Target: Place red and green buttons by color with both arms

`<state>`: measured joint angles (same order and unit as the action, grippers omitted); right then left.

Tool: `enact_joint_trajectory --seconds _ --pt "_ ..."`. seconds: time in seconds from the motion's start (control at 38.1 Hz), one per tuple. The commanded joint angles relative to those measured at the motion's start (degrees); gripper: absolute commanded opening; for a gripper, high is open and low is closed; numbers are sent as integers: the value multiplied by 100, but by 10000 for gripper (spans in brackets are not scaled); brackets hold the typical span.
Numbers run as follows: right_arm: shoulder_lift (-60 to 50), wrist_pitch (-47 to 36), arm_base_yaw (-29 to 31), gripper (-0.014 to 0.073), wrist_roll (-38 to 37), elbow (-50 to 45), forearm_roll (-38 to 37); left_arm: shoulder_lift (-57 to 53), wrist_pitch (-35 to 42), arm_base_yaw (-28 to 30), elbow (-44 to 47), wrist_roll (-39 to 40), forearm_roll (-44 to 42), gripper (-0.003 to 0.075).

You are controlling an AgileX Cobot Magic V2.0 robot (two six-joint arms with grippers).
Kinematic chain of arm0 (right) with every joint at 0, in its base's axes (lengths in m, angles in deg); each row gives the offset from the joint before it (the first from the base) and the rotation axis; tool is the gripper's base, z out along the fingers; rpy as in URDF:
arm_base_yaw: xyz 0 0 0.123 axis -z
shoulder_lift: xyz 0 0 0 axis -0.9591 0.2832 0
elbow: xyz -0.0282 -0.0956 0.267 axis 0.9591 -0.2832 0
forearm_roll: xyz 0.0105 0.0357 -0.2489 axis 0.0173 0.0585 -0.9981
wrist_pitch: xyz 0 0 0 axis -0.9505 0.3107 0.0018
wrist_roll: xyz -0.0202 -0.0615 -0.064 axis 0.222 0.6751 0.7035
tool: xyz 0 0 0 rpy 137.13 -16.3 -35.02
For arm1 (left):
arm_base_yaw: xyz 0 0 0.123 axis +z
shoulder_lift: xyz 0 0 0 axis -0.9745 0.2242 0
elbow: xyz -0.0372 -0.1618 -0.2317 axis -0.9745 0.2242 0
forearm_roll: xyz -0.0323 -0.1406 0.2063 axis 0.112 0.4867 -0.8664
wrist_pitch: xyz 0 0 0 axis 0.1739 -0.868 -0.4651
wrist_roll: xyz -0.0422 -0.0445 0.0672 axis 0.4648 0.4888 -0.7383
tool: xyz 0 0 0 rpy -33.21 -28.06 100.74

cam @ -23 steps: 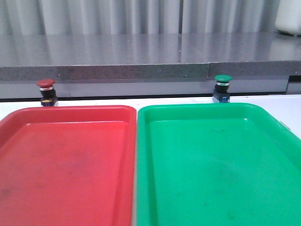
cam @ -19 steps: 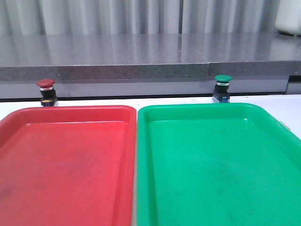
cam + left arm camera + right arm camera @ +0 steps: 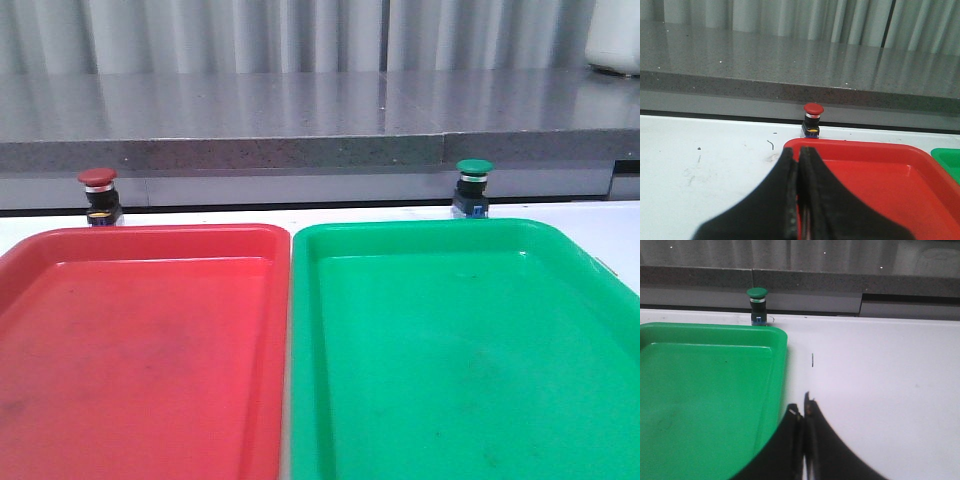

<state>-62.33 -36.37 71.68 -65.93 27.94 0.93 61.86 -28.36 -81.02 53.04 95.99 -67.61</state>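
Observation:
The red button (image 3: 98,194) stands upright on the white table just behind the red tray (image 3: 150,240); it also shows in the left wrist view (image 3: 813,119). The green button (image 3: 472,186) stands upright just behind the green tray (image 3: 430,235); it also shows in the right wrist view (image 3: 757,305). My left gripper (image 3: 798,154) is shut and empty, low over the red tray's near left corner, well short of the red button. My right gripper (image 3: 802,407) is shut and empty beside the green tray's right rim (image 3: 782,355). Neither gripper shows in the front view.
A grey stone ledge (image 3: 320,125) runs along the back behind both buttons, with curtains above it. The two trays lie side by side and fill most of the front view. Bare white table (image 3: 880,380) lies right of the green tray and left of the red tray (image 3: 705,165).

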Motion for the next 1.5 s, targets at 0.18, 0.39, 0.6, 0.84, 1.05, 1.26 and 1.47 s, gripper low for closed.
enact_joint_trajectory --seconds 0.18,0.39,0.6,0.84,1.05,1.26,1.47 --pt "-93 -491 30 -67 16 61 15 -91 612 6 138 23 -1 -20" --pt "-93 -1113 30 -67 -105 67 237 -91 1463 6 125 23 -1 -20" --pt "-47 -893 30 -67 -105 922 255 17 1638 6 -629 23 -1 -20" --pt "1139 323 30 -67 -105 2512 260 1322 304 6 -2059 13 -1 -20" --pt "2629 543 30 -67 -105 3382 260 2507 214 6 -2642 13 -1 -20" --pt "2978 472 30 -42 -105 3468 260 2659 226 6 -2667 13 -1 6" --pt "2978 458 30 404 -105 3468 260 2659 235 6 -2667 1 -1 495"
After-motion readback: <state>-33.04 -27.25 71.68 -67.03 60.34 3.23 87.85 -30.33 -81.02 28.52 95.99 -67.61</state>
